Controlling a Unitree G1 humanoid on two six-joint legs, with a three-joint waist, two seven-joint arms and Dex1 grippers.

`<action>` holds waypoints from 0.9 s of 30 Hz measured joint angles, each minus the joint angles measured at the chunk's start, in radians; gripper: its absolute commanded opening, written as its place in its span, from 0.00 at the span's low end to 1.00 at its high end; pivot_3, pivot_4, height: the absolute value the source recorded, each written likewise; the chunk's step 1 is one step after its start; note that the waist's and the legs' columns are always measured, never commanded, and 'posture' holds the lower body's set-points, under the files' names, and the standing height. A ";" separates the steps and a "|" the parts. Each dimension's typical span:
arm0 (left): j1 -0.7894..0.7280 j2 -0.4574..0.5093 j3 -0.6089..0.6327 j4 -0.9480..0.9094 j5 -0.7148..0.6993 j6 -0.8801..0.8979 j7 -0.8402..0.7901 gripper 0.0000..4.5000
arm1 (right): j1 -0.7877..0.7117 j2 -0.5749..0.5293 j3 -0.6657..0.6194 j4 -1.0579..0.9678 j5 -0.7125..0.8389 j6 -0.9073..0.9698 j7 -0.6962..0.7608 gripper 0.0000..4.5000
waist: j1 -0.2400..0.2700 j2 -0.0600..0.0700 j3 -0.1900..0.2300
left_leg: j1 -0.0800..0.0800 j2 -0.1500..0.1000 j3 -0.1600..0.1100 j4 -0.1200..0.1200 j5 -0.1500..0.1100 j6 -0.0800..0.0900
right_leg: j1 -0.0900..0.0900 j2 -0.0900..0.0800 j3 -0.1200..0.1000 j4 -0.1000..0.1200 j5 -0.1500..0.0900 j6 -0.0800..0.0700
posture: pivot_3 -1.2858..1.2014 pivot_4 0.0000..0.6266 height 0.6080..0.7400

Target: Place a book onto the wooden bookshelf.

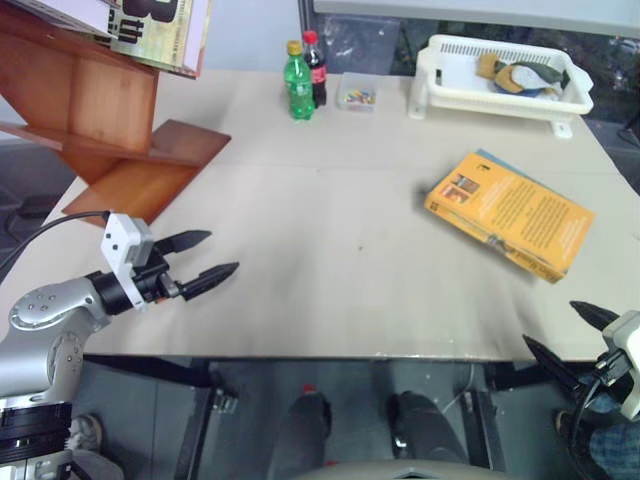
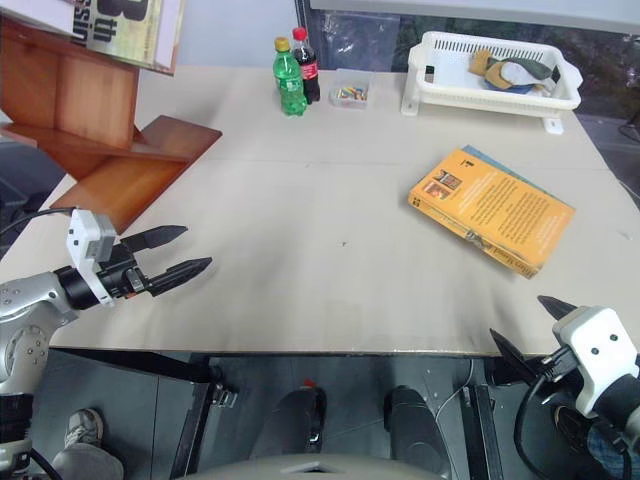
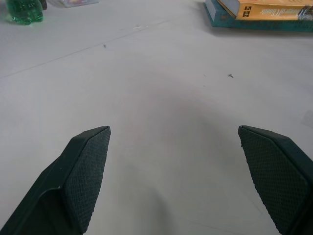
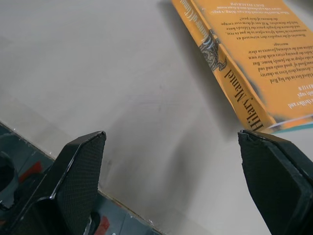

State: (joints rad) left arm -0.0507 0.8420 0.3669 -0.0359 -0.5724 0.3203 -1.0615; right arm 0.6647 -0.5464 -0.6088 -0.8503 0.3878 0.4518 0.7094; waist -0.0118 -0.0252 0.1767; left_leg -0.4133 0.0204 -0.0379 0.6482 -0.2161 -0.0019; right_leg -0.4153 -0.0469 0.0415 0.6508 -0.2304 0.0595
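The orange-yellow book [image 1: 510, 215] lies flat on the right half of the table, on top of a thinner teal book whose edge peeks out beneath it [image 3: 234, 22]. The reddish-brown wooden bookshelf [image 1: 95, 120] stands at the table's far left corner, with magazines leaning on its top panel. My left gripper [image 1: 205, 260] hovers open over the table's left front, empty, pointing toward the middle. My right gripper [image 1: 565, 330] is open and empty at the table's front right edge, just short of the book [image 4: 254, 63].
A green bottle [image 1: 298, 85] and a dark cola bottle [image 1: 316, 68] stand at the back centre beside a small clear box [image 1: 357, 95]. A white plastic basket [image 1: 500, 75] with items sits at the back right. The table edge [image 1: 330, 352] runs just below the right gripper.
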 measured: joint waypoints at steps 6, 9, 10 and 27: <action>-0.086 -0.043 -0.047 -0.014 -0.003 0.020 0.017 1.00 | -0.080 -0.026 0.000 0.051 0.005 0.023 -0.027 0.87 | 0.003 -0.001 0.000 | 0.000 0.000 0.001 0.001 0.000 0.000 | 0.001 0.000 0.000 -0.001 0.000 0.000 | 0.52 0.24 1.00; -0.094 -0.054 -0.066 -0.036 -0.005 0.028 0.017 1.00 | -0.096 -0.036 0.000 0.093 -0.002 0.059 -0.059 0.58 | 0.002 -0.001 0.000 | 0.000 0.000 0.001 0.000 0.000 0.000 | 0.001 0.000 0.000 -0.001 0.000 0.000 | 0.52 0.24 1.00; -0.096 -0.059 -0.066 -0.041 -0.007 0.036 0.019 1.00 | -0.105 -0.038 -0.004 0.112 -0.009 0.075 -0.073 0.50 | 0.001 -0.001 0.000 | 0.000 0.000 0.001 -0.001 0.000 0.000 | 0.001 0.000 0.000 -0.001 0.001 -0.001 | 0.52 0.24 1.00; -0.148 -0.177 -0.174 -0.211 -0.030 0.094 0.097 1.00 | -0.608 -0.089 0.227 0.795 -0.273 -0.080 -0.269 0.03 | -0.003 0.001 -0.001 | 0.001 -0.003 0.003 0.000 0.000 0.001 | 0.001 0.005 0.003 0.002 0.003 -0.003 | 0.52 0.24 1.00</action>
State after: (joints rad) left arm -0.1987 0.6648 0.1924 -0.2472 -0.6025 0.4144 -0.9643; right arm 0.0567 -0.6356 -0.3821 -0.0554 0.1148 0.3713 0.4403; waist -0.0150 -0.0247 0.1759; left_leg -0.4121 0.0170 -0.0354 0.6486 -0.2160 -0.0013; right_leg -0.4144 -0.0423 0.0450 0.6528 -0.2270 0.0566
